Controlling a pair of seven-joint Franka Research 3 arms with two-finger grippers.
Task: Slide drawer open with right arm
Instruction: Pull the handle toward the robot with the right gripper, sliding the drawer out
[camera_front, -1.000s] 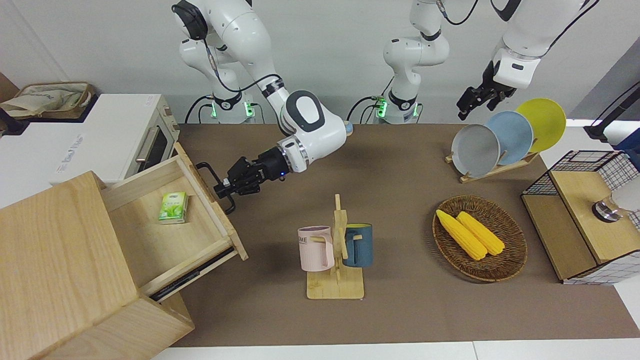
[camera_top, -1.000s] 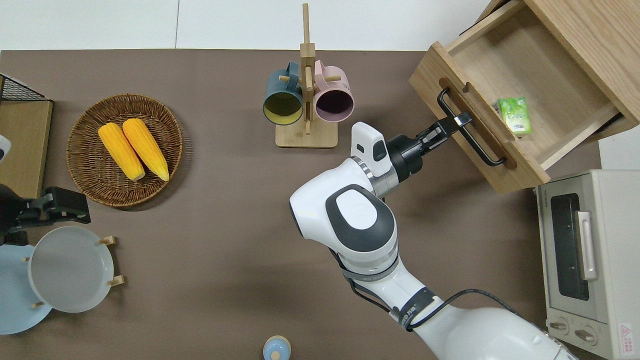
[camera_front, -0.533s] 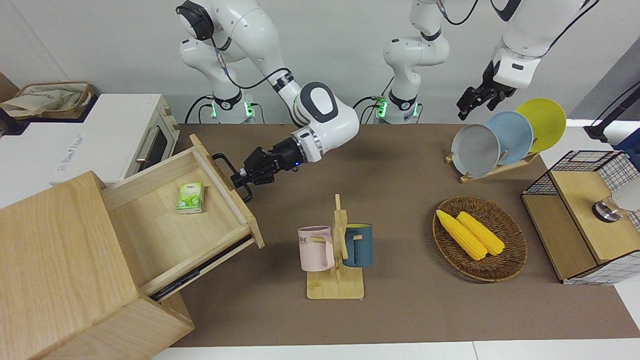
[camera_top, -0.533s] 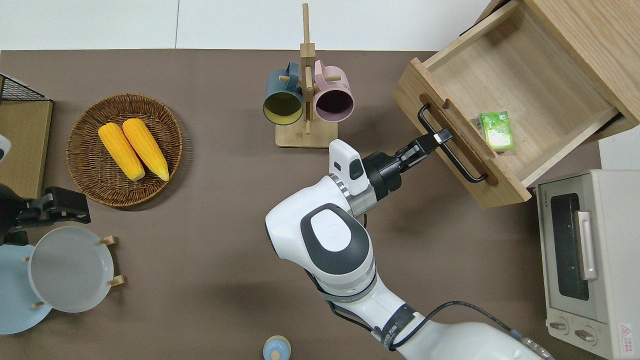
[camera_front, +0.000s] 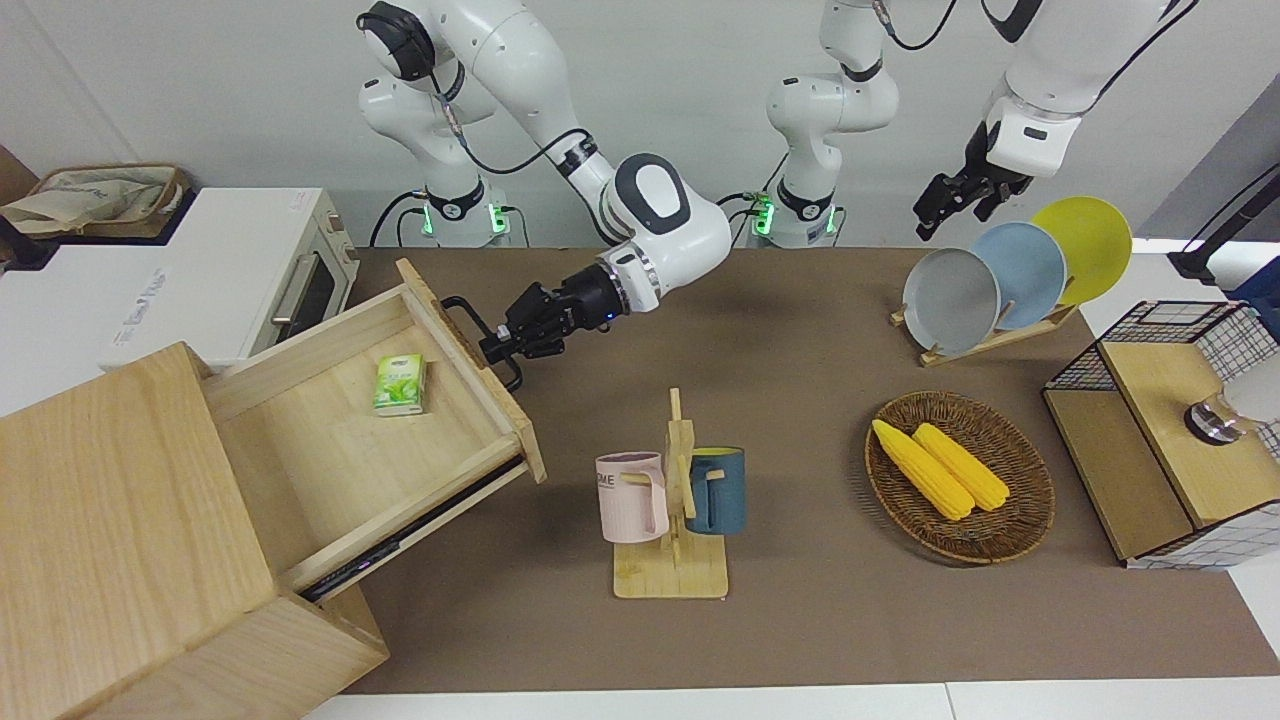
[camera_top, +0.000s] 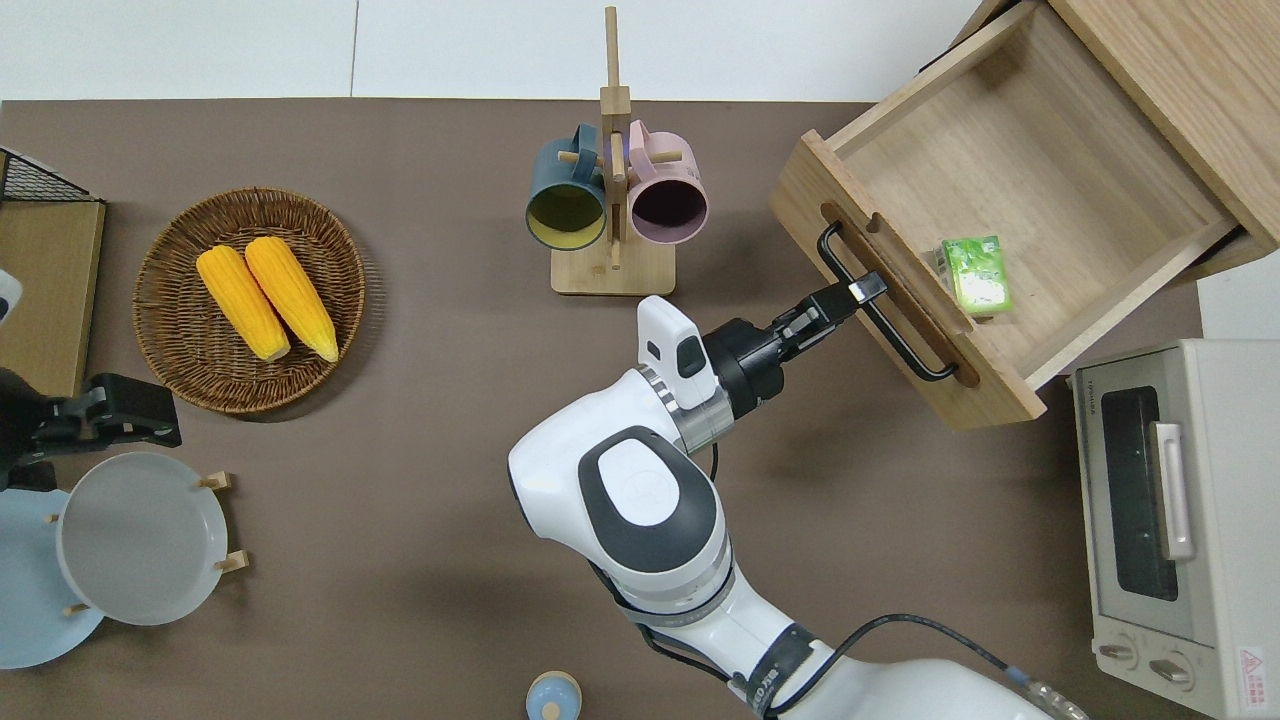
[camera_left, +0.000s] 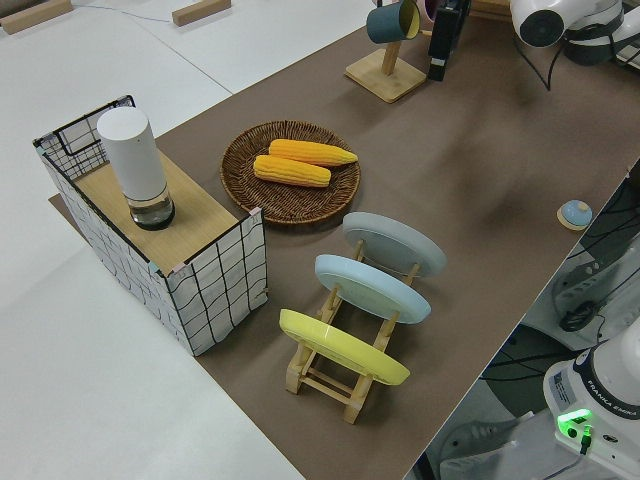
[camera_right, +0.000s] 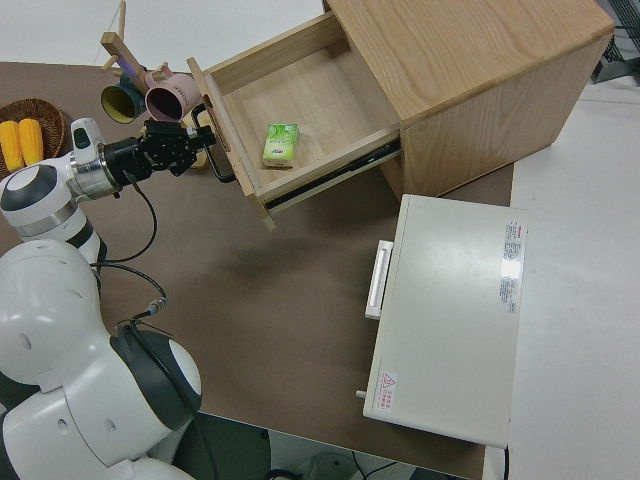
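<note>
Right gripper (camera_top: 862, 290) pinches the black bar handle (camera_top: 880, 317) of the drawer (camera_top: 1010, 190) — jaws closed on the bar near its middle. The drawer stands pulled well out of the wooden cabinet (camera_front: 120, 520) at the right arm's end of the table, with a small green carton (camera_top: 974, 274) on its floor just past the jaws, inside the front panel. Left arm parked — its jaws are wide open.
</note>
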